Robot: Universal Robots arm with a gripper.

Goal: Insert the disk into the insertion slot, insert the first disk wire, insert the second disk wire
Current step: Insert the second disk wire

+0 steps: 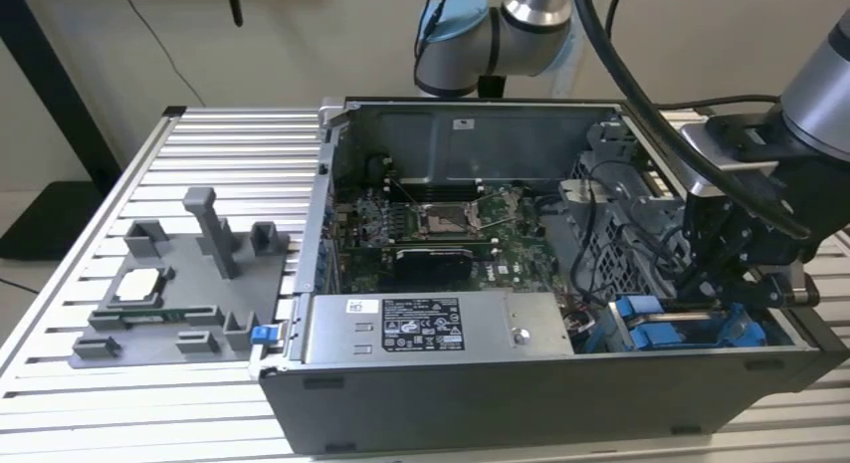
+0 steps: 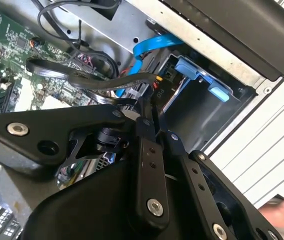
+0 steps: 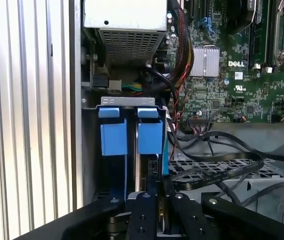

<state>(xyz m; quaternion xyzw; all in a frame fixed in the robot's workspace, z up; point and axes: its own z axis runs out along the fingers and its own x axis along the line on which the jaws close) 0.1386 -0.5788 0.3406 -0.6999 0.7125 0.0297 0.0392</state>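
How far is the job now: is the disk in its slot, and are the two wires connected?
Done, it seems: the disk in its blue carrier sits inside the insertion slot. In hand: the claw is low over that slot, close to loose black wires. Left: both wire steps, as far as I can judge; the pictures do not show any plug seated at the disk.

Computer case (image 1: 531,383), grey fixture (image 1: 186,284) on slatted table (image 1: 80,403)

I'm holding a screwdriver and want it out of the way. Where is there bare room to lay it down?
The ribbed table is bare behind the grey parts holder and along its front edge. Inside the computer case it is crowded: cables and the end effector sit by the blue drive bay.
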